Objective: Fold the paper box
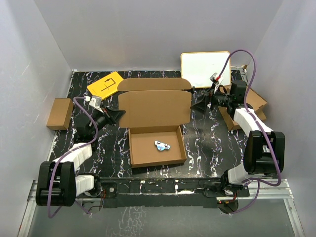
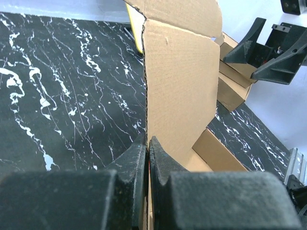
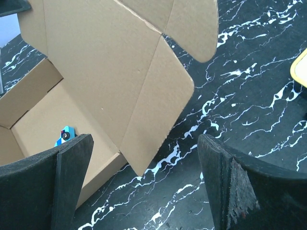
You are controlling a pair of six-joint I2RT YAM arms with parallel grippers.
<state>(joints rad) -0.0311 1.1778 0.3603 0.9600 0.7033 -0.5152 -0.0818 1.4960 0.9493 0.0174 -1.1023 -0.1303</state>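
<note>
The paper box point(image 1: 157, 148) lies mid-table, a shallow brown tray with its lid panel point(image 1: 155, 108) standing up behind it and a top flap point(image 1: 154, 84) beyond. A small blue and white item point(image 1: 162, 145) rests inside the tray. My left gripper point(image 1: 118, 116) is shut on the lid's left edge; in the left wrist view its fingertips point(image 2: 147, 143) pinch the cardboard point(image 2: 178, 91). My right gripper point(image 1: 195, 105) stands open just off the lid's right side. In the right wrist view its gripper point(image 3: 144, 167) frames the lid's side flap point(image 3: 156, 103) without touching it.
A small brown box point(image 1: 59, 113) sits at the left table edge. A yellow card point(image 1: 105, 84) lies at the back left, a white board point(image 1: 205, 68) at the back right. An open cardboard point(image 1: 253, 104) box lies under the right arm.
</note>
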